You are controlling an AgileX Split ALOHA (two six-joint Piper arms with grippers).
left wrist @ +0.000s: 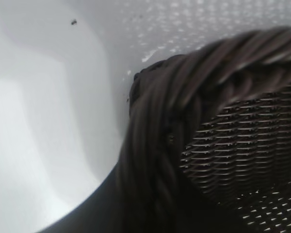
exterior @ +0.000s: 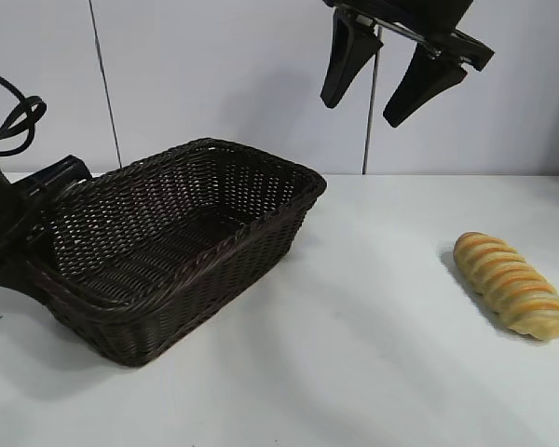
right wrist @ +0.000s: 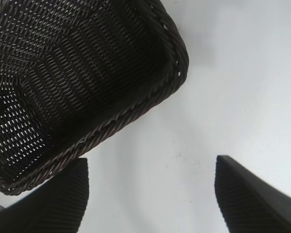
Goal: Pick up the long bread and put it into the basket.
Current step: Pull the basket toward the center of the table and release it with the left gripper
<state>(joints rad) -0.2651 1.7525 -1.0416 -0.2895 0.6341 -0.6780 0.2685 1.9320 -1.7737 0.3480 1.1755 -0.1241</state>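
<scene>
The long bread point(exterior: 511, 284), a golden-tan twisted loaf with orange-brown stripes, lies on the white table at the right. It does not show in either wrist view. The dark brown wicker basket point(exterior: 225, 270) stands at the left and holds nothing. My right gripper point(exterior: 361, 112) is open and empty, high above the table between basket and bread. In the right wrist view it point(right wrist: 150, 162) hangs over bare table beside the basket's corner point(right wrist: 177, 53). My left gripper point(exterior: 39, 200) is at the basket's left end, shut on the braided rim point(left wrist: 155, 145).
The white table point(exterior: 373, 354) stretches between the basket and the bread and in front of both. A pale wall with a thin vertical cable point(exterior: 102, 84) stands behind. The left arm's black cables point(exterior: 9, 121) loop at the far left.
</scene>
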